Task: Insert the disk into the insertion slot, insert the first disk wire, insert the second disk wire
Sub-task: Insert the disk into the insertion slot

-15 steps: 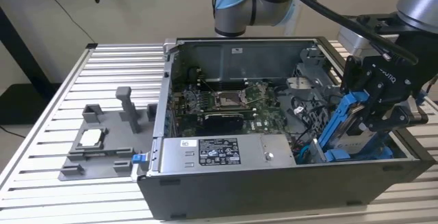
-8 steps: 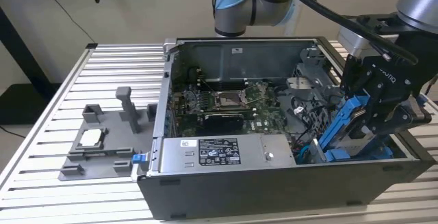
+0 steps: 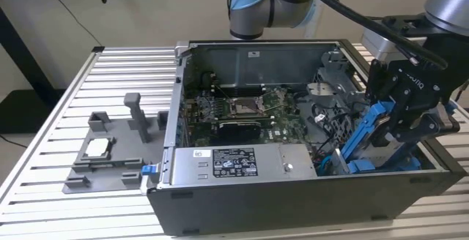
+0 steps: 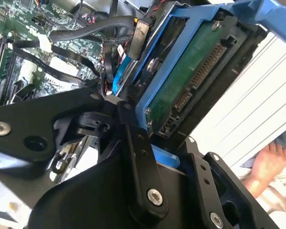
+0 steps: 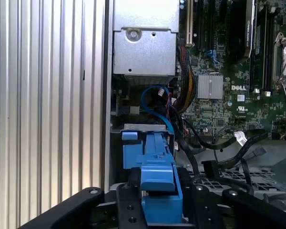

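Observation:
My gripper (image 3: 401,133) is shut on the disk (image 3: 370,133), a drive in a bright blue carrier frame. The disk is tilted steeply at the case's front corner on the exterior view's right. Its lower end reaches down into the insertion slot (image 3: 388,166), a dark bay with blue plastic parts. In the second wrist view the disk's green circuit board (image 4: 190,67) and bare connector row face the camera with no wire plugged in. In the first wrist view the blue carrier (image 5: 157,176) sits between my black fingers (image 5: 128,200), above the slot's edge (image 5: 133,128). Loose black wires (image 5: 238,138) and a blue wire (image 5: 155,102) lie beside the bay.
The open computer case (image 3: 293,196) stands on a slatted aluminium table (image 3: 117,64). Inside it are the motherboard (image 3: 249,108) and the grey power supply box (image 3: 234,163). A grey fixture (image 3: 110,152) lies at the exterior view's left. A person's hand (image 4: 267,162) is beyond the case.

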